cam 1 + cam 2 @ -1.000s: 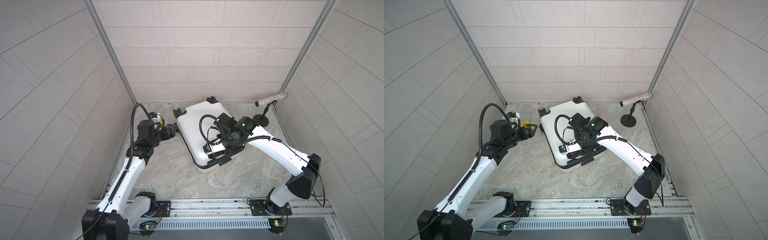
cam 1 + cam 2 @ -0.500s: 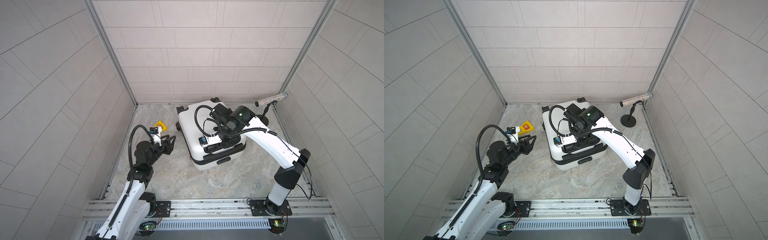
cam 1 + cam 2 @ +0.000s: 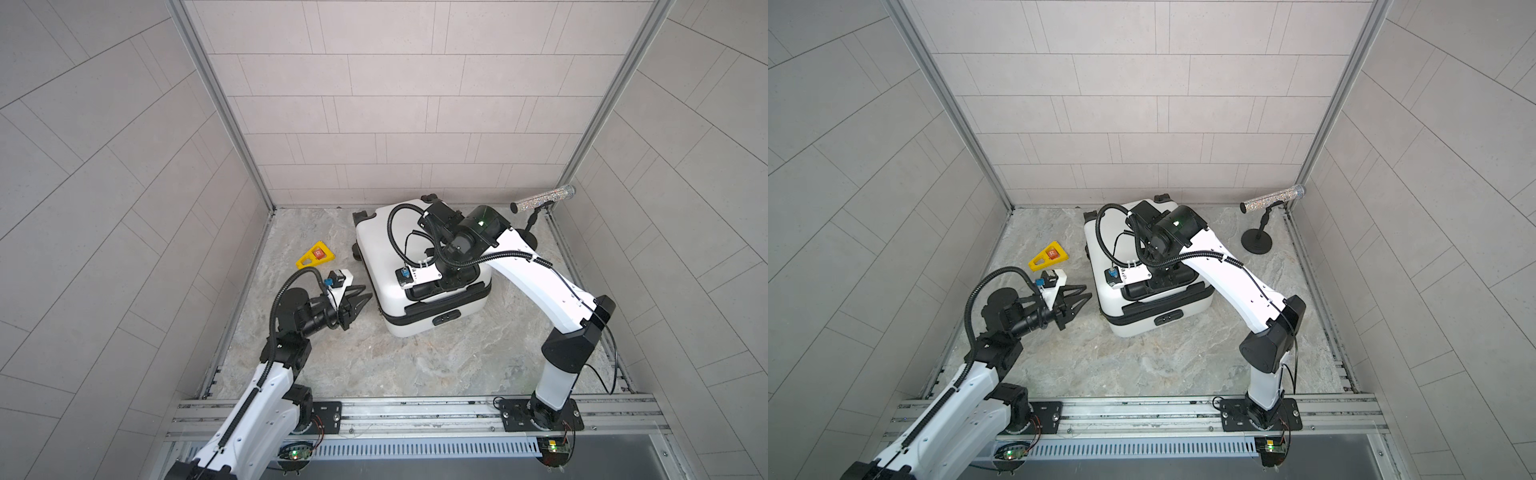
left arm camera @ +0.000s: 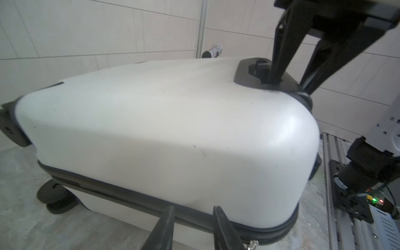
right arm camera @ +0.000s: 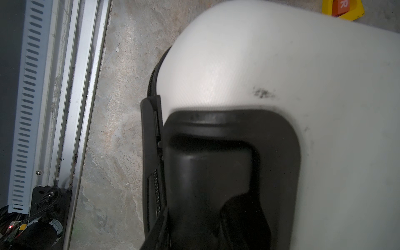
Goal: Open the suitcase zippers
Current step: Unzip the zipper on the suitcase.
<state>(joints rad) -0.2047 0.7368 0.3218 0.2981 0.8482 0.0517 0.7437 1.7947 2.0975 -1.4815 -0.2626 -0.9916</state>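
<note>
Note for your next move: the suitcase (image 3: pixel 382 249) lies flat on the floor (image 3: pixel 415 365), wheels (image 3: pixel 363 216) toward the back wall (image 3: pixel 415 124) and handle end toward the rail (image 3: pixel 415 409). The zippers (image 4: pixel 129 194) run as a black band round its middle seam, level with the floor, and look closed wherever you can see them. The right gripper (image 4: pixel 289 86) stands over the top shell, one finger inside the recess and one outside it, astride the handle (image 5: pixel 205 184). Read it as clenched on the handle, pinning the case. The left gripper (image 3: pixel 368 291) is empty, with a clear gap between its fingers. It sits low beside the case's left side, tips aimed at the seam; contact cannot be told. A small metal pull (image 4: pixel 251 243) shows just beside one finger, toward the rounded near corner. So your left arm is the nearer one. The pull lies slightly rail-side of the tips, and the track there follows the side, then bends round the corner. Likely need: shift toward the corner, close on the pull, draw it along the band.
</note>
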